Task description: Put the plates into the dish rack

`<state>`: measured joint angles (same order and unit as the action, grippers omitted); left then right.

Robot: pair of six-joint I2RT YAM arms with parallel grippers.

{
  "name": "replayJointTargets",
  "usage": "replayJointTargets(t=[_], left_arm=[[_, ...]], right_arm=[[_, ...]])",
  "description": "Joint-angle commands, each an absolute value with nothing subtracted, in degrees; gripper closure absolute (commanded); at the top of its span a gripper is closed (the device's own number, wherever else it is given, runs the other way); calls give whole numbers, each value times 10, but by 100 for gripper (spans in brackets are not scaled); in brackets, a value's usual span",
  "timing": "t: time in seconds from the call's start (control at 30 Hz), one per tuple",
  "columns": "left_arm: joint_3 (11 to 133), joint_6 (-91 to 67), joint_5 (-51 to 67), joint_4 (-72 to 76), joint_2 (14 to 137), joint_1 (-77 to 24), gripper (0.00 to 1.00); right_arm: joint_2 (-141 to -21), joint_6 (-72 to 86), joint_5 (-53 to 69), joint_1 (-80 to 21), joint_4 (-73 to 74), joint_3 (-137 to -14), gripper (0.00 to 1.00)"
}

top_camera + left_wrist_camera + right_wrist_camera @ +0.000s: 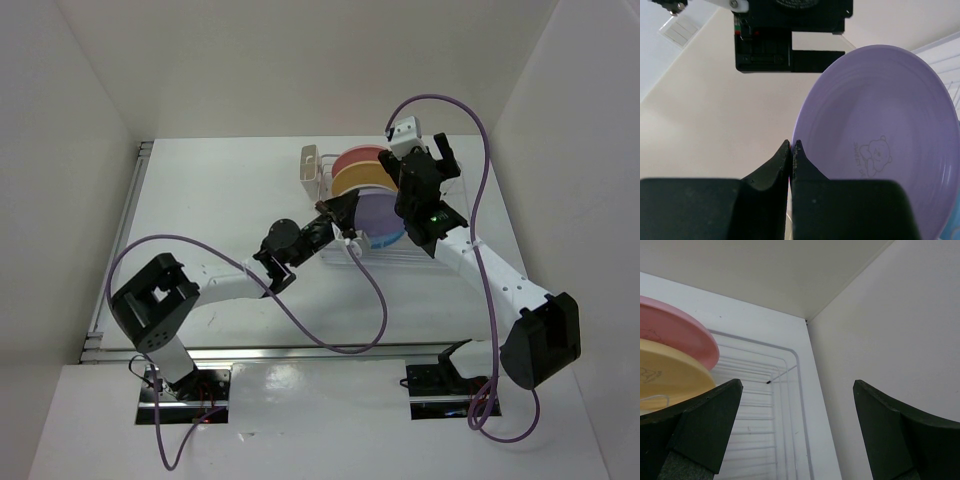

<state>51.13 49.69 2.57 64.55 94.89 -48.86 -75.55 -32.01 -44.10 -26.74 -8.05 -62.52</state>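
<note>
The lavender plate point(376, 213) point(880, 125) stands on edge in the dish rack point(425, 258), and my left gripper point(346, 226) point(791, 145) is shut on its left rim. Behind it stand a pink plate point(356, 157) point(675, 330) and an orange-yellow plate point(360, 179) point(665, 375); a blue plate point(392, 238) point(952, 225) stands behind it too. Over the rack's right end my right gripper point(438, 160) point(797, 390) hangs open and holds nothing, with the rack's wires point(765, 405) below it.
A beige cutlery holder point(310, 166) sits at the rack's left end. White walls enclose the table on the left, back and right, and the right wall is close to the rack. The right arm's wrist point(790, 30) looms just above the lavender plate.
</note>
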Motion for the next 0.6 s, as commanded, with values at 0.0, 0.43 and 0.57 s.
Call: replayJointTargets(t=[0.0, 0.43, 0.57], left_arm=[[554, 512, 54, 701, 957, -479, 100], [542, 507, 59, 686, 1004, -462, 100], [542, 507, 59, 679, 1014, -462, 100]], right_arm=[[-744, -316, -440, -271, -93, -631, 0], [-744, -316, -440, -271, -93, -621, 0], [-744, -316, -440, -271, -93, -621, 0]])
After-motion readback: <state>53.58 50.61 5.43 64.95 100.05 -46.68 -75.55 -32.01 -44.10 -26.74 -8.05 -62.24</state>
